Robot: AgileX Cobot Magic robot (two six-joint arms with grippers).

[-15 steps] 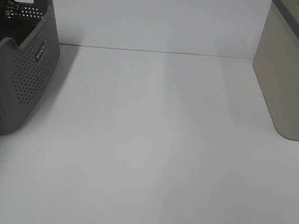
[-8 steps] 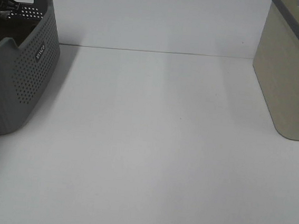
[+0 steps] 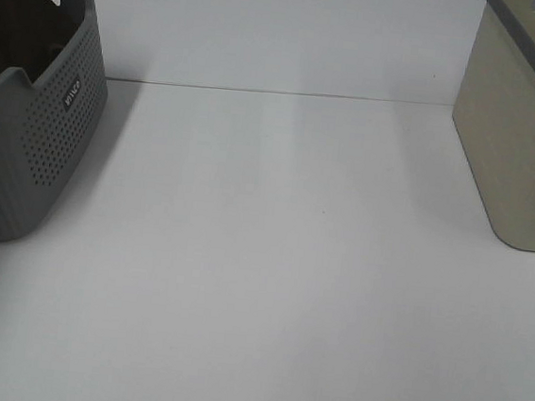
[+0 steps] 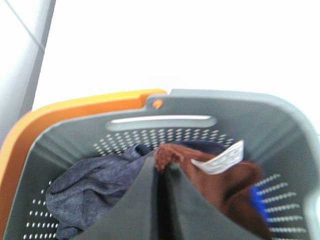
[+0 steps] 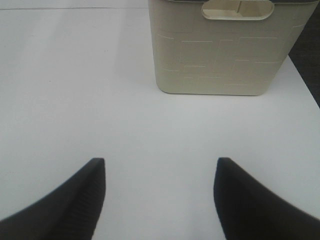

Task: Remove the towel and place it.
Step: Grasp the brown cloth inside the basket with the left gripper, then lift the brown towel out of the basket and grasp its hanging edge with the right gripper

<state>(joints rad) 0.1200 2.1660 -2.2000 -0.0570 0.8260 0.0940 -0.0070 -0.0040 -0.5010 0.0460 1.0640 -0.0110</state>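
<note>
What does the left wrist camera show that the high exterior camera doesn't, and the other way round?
Only the left wrist view: the left gripper shut on the brown towel, its white tag, and a dark grey cloth beside it in the grey basket. Only the exterior high view: the beige bin standing on the white table. Both: that grey basket.

A plain white tabletop [image 3: 269,286], crossed near its far side by a thin dark seam [image 3: 287,93], is shown under soft, even light; a dark area [image 5: 309,65] is seen beyond one edge.
</note>
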